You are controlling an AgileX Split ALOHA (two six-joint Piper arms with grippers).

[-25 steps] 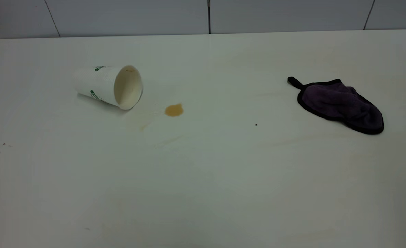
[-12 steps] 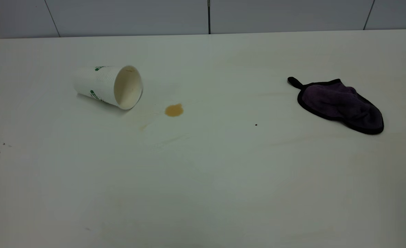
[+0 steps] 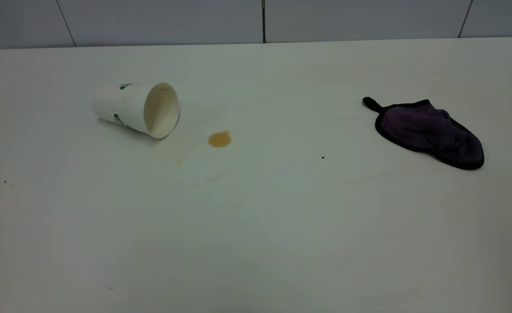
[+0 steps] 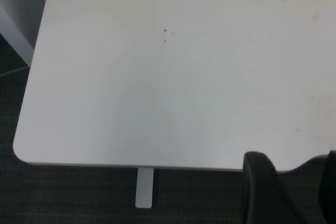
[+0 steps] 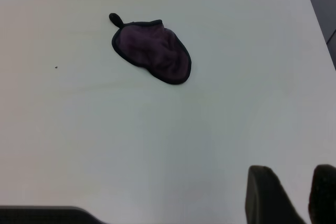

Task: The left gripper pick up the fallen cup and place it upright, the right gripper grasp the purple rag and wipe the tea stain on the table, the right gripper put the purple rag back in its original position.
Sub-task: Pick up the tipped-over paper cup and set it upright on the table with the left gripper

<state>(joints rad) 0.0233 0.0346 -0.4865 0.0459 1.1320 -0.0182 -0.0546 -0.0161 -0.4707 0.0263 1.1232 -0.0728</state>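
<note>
Nothing on the white worktop (image 3: 256, 226) has shifted over the past second: near to far, the scene reads as a job not yet begun. Closest to the camera lies bare surface, with neither arm in the exterior view. The left tool (image 4: 291, 192) shows only as dark fingers over the worktop's near edge in its own wrist view, well apart from its target; they stand with a gap between them, so it reads as open and empty. The right tool (image 5: 294, 195) likewise appears only in its own wrist view, fingers parted, holding nothing, hanging well short of the cloth.

Farther back, at about 10 o'clock from the worktop's centre, the tea stain (image 3: 219, 139) sits as a tan blot with faint smears trailing toward the viewer. Just beyond it, at 10 o'clock, the cup (image 3: 136, 108) lies on its side, mouth facing the blot. At 2 o'clock the purple rag (image 3: 430, 132) rests crumpled, loop tab pointing toward the centre. With everything unmoved, righting the cup looks like the opening step.
</note>
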